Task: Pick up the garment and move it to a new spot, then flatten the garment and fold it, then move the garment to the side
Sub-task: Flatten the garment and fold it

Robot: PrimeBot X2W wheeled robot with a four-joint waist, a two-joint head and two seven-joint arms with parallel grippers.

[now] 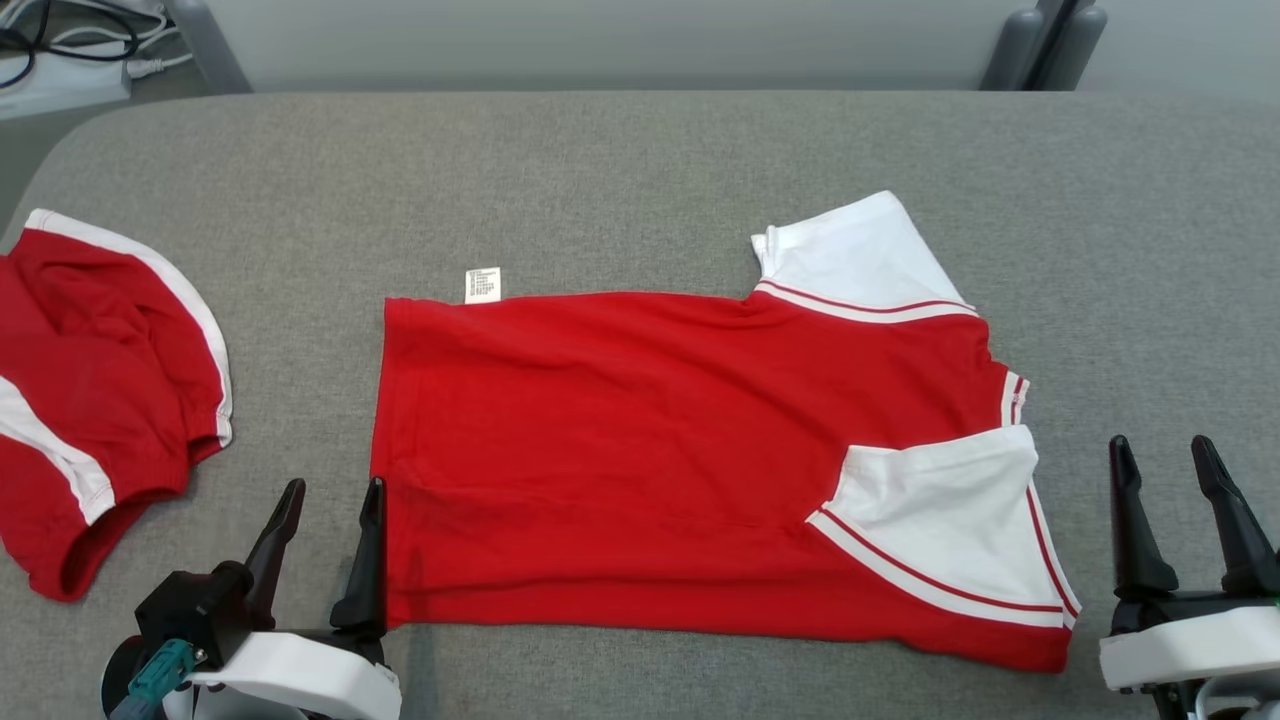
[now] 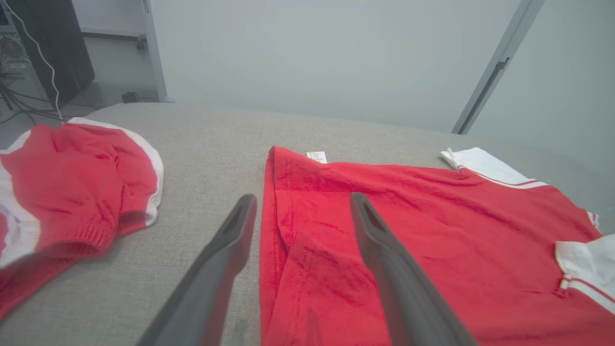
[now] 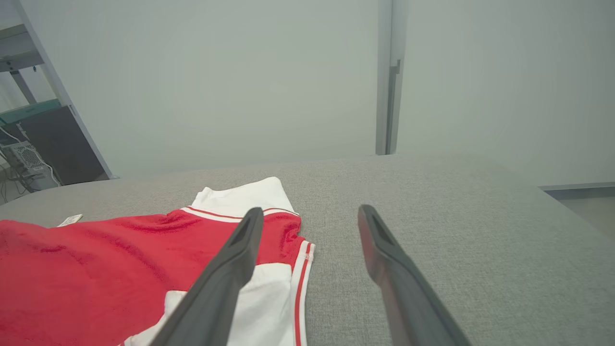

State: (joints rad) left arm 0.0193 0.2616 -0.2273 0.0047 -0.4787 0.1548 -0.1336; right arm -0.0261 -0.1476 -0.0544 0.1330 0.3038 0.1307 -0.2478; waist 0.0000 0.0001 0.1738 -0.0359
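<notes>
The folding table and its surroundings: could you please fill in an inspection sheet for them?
Surface: grey fabric-covered table.
Job's things: red shirt lies spread out, near sleeve folded onto its body, care label poking out at the far edge.
Clutter: second red-and-white garment bunched at the table's left end.
Claws: left claw open, empty, at the shirt's hem; right claw open, empty, apart from the shirt.
Cables: cables beyond the far left corner.
Surroundings: pale wall behind.
</notes>
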